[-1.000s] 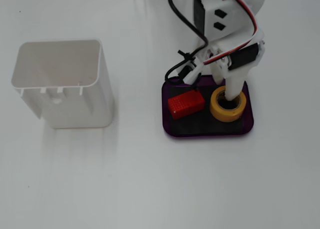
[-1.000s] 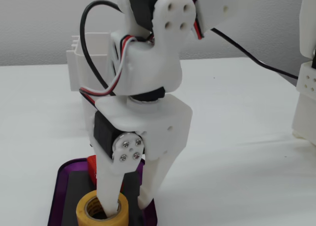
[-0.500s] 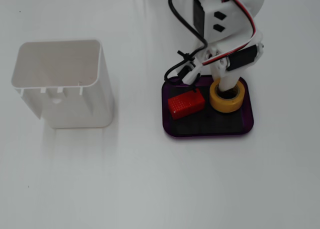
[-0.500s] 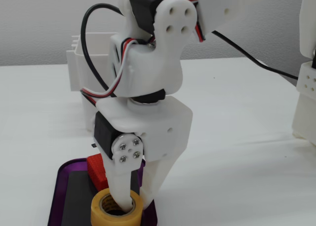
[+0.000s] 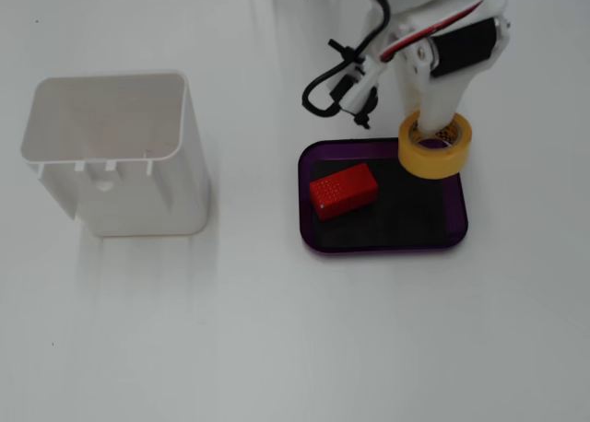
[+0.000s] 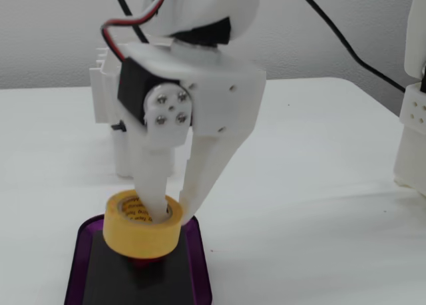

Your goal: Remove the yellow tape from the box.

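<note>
The yellow tape (image 5: 426,159) is a small roll with a brownish printed core. In a fixed view from the front it shows again (image 6: 140,235), held just above the box. The box (image 5: 383,248) is a shallow purple-rimmed tray with a black floor; its rim also shows in the front view (image 6: 200,265). My gripper (image 5: 433,132) is shut on the roll's wall, one finger inside the core and one outside (image 6: 172,215). From above, the roll hangs over the box's upper right corner.
A red rectangular block (image 5: 343,190) lies in the left half of the box; a sliver of it shows under the tape (image 6: 141,262). A tall white plastic container (image 5: 111,155) stands to the left. Another white structure (image 6: 413,138) stands at the front view's right edge.
</note>
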You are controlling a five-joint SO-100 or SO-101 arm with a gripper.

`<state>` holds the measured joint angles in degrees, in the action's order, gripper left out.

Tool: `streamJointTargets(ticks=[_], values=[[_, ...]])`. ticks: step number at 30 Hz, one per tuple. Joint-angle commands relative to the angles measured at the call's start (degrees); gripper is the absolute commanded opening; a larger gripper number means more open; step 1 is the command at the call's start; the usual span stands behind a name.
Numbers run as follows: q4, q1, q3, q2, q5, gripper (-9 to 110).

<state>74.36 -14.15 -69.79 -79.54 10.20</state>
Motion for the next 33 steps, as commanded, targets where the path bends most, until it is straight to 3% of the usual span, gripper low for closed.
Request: streamJointTargets(ticks=[1, 7, 19, 26, 33], values=[[2.8, -0.4, 0.7, -9.1, 0.1, -1], [2.3, -0.3, -14.7, -21.0, 0.9, -1], [-20.3, 0.0, -53.4, -34.2, 1.5, -1], [-30.2, 4.4, -62.5, -34.1, 1.4, -1], [-30.2, 6.1, -64.3, -35.1, 1.3, 2]])
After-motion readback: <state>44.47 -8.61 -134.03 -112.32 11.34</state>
